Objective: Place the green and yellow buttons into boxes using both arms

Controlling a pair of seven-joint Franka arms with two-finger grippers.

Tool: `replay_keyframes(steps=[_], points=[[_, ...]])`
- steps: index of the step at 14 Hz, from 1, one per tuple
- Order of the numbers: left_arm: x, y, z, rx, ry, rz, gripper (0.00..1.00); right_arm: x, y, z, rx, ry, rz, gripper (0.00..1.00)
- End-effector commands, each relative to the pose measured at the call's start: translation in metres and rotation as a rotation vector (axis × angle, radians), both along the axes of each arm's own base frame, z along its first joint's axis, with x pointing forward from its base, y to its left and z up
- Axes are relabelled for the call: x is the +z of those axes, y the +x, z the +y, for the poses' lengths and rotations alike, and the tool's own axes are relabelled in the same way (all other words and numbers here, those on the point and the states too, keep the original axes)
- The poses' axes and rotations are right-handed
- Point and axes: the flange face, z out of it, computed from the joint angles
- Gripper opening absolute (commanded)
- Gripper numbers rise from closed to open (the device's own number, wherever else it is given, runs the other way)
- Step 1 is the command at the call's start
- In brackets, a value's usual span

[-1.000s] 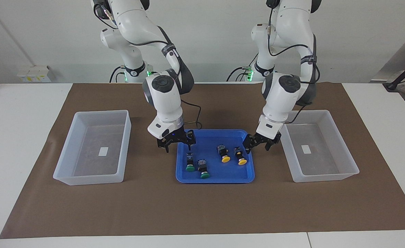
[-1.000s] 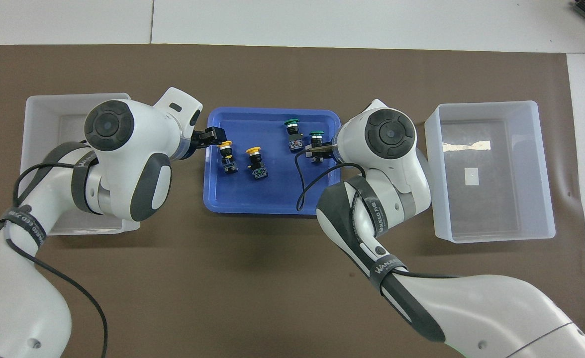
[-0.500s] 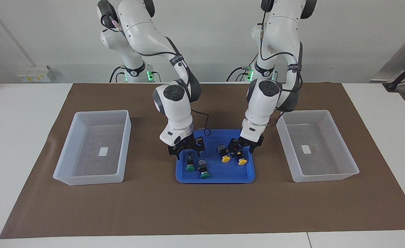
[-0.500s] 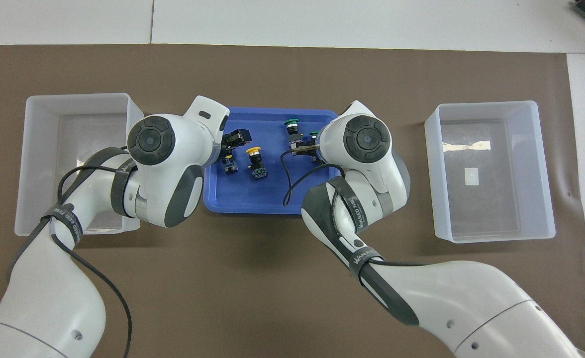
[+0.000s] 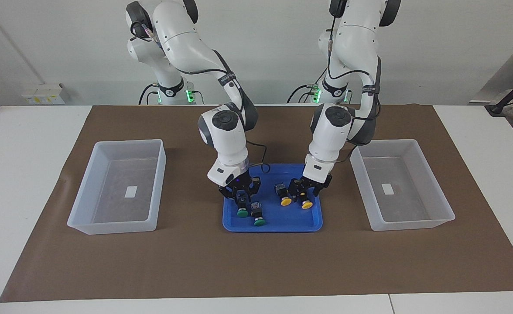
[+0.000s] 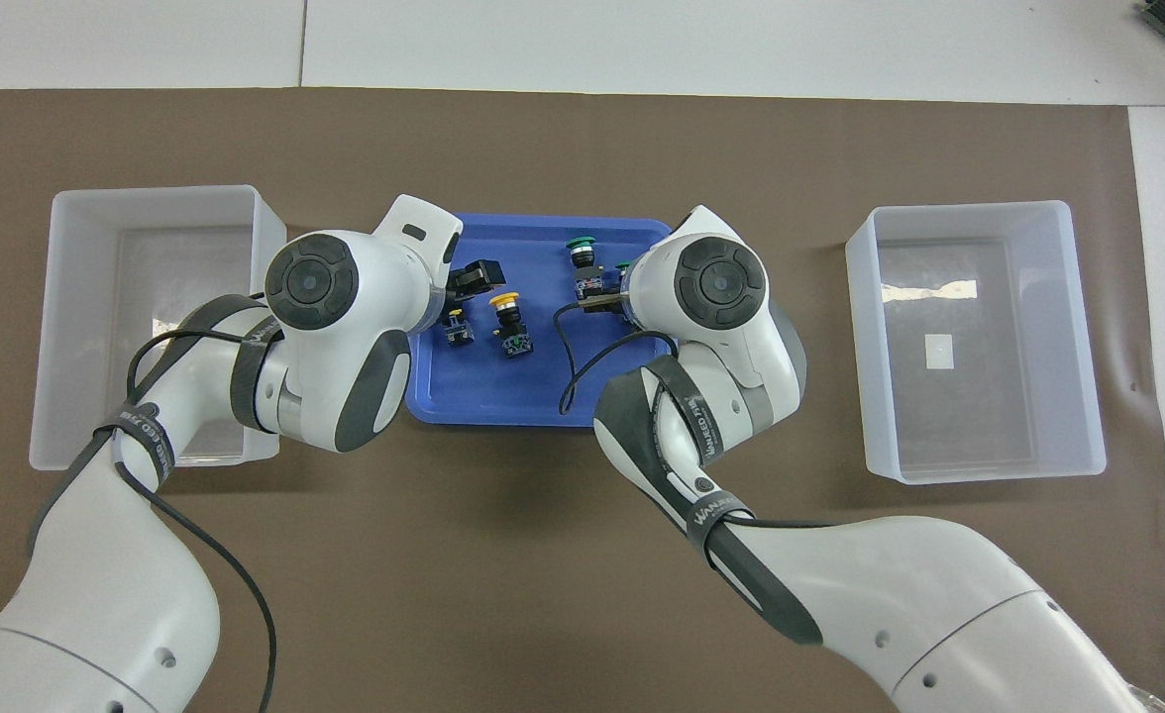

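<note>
Four buttons lie in the blue tray [image 5: 282, 218]. Two green buttons [image 5: 241, 212] [image 5: 259, 221] lie toward the right arm's end, two yellow buttons [image 5: 286, 201] [image 5: 307, 204] toward the left arm's end. My right gripper [image 5: 241, 195] is open and low, its fingers either side of the dark body of the green button nearer the robots. My left gripper [image 5: 305, 192] is open and low over the outer yellow button's body. In the overhead view the left gripper [image 6: 464, 289] hides most of that yellow button; the other yellow button [image 6: 504, 299] and one green button [image 6: 579, 244] show.
Two translucent boxes stand on the brown mat, one at the right arm's end [image 5: 128, 141] and one at the left arm's end [image 5: 387, 141], each holding only a small white label. The tray [image 6: 503, 386] lies between them.
Both grippers have moved from beside the tray in over it and come down onto the buttons, the right onto a green one, the left onto a yellow one. The buttons have not moved.
</note>
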Motion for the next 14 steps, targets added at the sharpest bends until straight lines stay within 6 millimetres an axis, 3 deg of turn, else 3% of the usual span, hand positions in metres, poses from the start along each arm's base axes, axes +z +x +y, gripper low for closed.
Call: replay_keyframes(steps=[1, 4, 6, 9, 10, 14], points=[[-0.013, -0.002, 0.001, -0.003, 0.016, -0.003, 0.72, 0.013, -0.001, -0.002, -0.086, 0.022, 0.002, 0.0], [-0.027, -0.003, -0.002, -0.009, 0.019, 0.001, 0.59, 0.055, 0.003, -0.027, -0.175, 0.022, 0.02, 0.0], [-0.029, -0.005, -0.002, -0.011, 0.021, 0.005, 0.5, 0.081, 0.011, -0.061, -0.233, 0.018, 0.028, 0.0], [-0.03, -0.006, -0.001, -0.009, 0.023, 0.011, 0.16, 0.109, 0.01, -0.099, -0.284, -0.005, 0.055, 0.0], [-0.029, -0.006, -0.002, -0.008, 0.024, 0.014, 0.04, 0.11, 0.01, -0.113, -0.3, -0.016, 0.073, 0.0], [-0.016, 0.0, -0.005, -0.004, 0.028, 0.031, 0.0, 0.126, 0.008, -0.155, -0.278, -0.173, 0.018, 0.0]])
